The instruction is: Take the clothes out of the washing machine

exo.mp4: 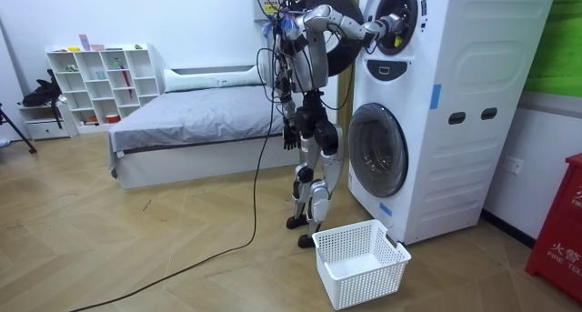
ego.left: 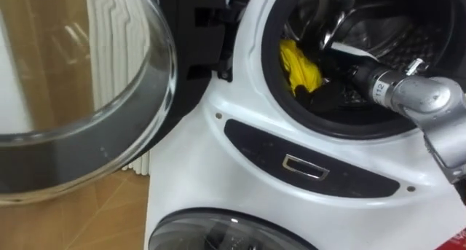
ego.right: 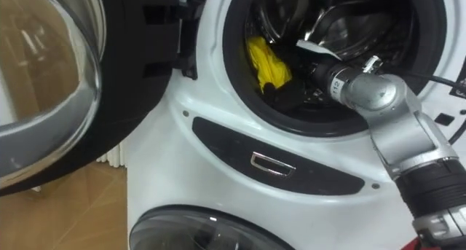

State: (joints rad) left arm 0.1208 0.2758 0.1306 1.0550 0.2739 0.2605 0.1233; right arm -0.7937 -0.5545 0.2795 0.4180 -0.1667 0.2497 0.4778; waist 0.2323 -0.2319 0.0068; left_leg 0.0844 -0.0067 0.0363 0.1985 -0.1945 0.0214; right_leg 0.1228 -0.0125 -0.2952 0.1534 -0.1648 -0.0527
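Robot stands on the wood floor directly in front of two stacked washers, facing them, right arm raised and reaching into the upper washing machine (ego.left: 211, 144). Its glass door (ego.left: 87, 90) is swung fully open toward the robot's left, clear of the opening. Yellow cloth (ego.left: 299, 66) lies inside the drum (ego.left: 411, 42), at the left of the opening, just behind the dark rim. Right hand (ego.left: 321, 97) is inside the drum, low at the front, just right of the yellow cloth and touching or very nearly touching its lower edge. The hand is dark against a dark interior, so I cannot tell whether it grips the cloth or is merely next to it. The forearm crosses the rim from the lower right and covers part of the drum. Left hand (exo.mp4: 289, 135) hangs at the robot's side in the room view, too small to read its state. Below the opening sits a dark panel (ego.left: 309, 162) with a metal pull, then the round door of the lower washing machine (ego.left: 226, 234), shut. A white ribbed radiator (ego.left: 135, 162) stands left of the washers. White basket (exo.mp4: 360, 262) sits on the floor by the robot's feet, near the lower washer. Bed (exo.mp4: 191, 121) and shelf unit (exo.mp4: 100, 80) are well behind.
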